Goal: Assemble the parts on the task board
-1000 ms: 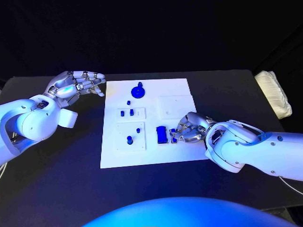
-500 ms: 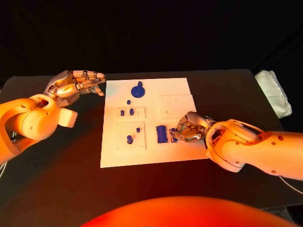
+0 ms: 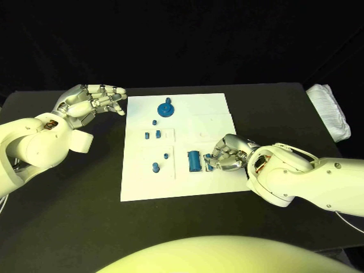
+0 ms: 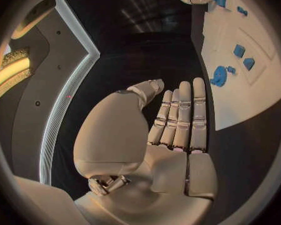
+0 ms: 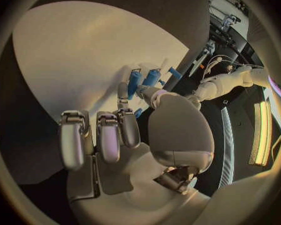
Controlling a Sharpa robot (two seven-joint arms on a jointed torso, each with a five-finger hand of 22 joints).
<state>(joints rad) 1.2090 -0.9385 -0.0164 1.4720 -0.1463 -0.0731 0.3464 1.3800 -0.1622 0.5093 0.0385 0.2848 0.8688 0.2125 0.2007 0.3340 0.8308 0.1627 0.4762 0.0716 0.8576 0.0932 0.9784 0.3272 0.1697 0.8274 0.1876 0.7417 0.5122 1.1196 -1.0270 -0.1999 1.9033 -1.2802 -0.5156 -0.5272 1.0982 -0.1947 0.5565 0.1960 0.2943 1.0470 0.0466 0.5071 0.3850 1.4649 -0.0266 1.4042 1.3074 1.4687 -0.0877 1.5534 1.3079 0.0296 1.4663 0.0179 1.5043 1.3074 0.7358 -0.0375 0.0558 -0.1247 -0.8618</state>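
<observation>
Nothing moved; right hand (image 3: 226, 154) touches blue part (image 5: 152, 78).

Blue parts (image 3: 193, 161) — some upright — on white task board (image 3: 211, 111)

Part (image 3: 208, 162) half behind right hand (image 3: 228, 154)

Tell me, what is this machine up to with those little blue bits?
It is assembling small blue parts on the white task board in the middle of the black table. The right hand is over the board, its fingers at two blue pieces lying side by side; whether it grips one I cannot tell. The left hand hovers off the board's far left corner, holding nothing. A round blue part and several small ones lie untouched.
</observation>
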